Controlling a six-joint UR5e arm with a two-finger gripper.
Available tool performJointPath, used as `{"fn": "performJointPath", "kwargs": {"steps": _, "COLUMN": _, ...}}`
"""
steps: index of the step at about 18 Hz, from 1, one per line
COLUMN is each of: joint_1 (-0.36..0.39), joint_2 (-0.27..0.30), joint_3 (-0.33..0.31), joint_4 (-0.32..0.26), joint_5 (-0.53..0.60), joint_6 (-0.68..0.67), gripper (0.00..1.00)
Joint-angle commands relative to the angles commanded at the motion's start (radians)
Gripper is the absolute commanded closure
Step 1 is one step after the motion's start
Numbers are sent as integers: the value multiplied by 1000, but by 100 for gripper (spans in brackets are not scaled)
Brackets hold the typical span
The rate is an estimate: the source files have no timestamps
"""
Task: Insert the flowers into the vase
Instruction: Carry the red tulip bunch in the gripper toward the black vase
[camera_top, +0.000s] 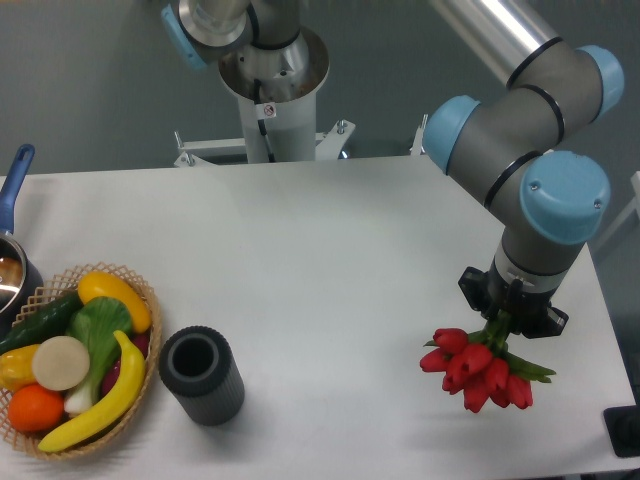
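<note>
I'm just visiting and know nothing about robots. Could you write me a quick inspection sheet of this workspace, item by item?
Surface: white table, mostly bare in the middle.
Job's things: flowers, a bunch of red tulips at the right, not yet in the vase, which stands upright with an empty mouth at the lower left.
Clutter: wicker basket of fruit and vegetables beside the vase; blue-handled pot at the left edge, partly out of view.
Grippers: gripper directly over the flowers at their stem end; it holds them by the stems, above the table.
Cables: a dark one hanging down at the arm's base behind the table.
Surroundings: grey wall behind; arm's base column behind the table; dark object at the lower right corner, unclear.
</note>
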Motion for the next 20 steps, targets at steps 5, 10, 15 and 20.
{"fn": "performJointPath", "kwargs": {"steps": 5, "joint_1": 0, "joint_2": 0, "joint_3": 0, "joint_4": 0, "joint_5": -8, "joint_6": 2, "gripper": 91}}
{"fn": "performJointPath", "kwargs": {"steps": 10, "joint_1": -5, "joint_2": 6, "joint_3": 8, "joint_4": 14, "joint_5": -112, "joint_6": -11, "gripper": 92}}
{"fn": "performJointPath", "kwargs": {"steps": 15, "joint_1": -3, "joint_2": 18, "joint_3": 12, "joint_4": 28, "joint_5": -349, "joint_6": -73, "gripper": 89}}
{"fn": "performJointPath", "kwargs": {"steps": 20, "joint_1": 0, "joint_2": 17, "joint_3": 17, "joint_4": 132, "joint_5": -707, "joint_6": -233, "gripper": 89}}
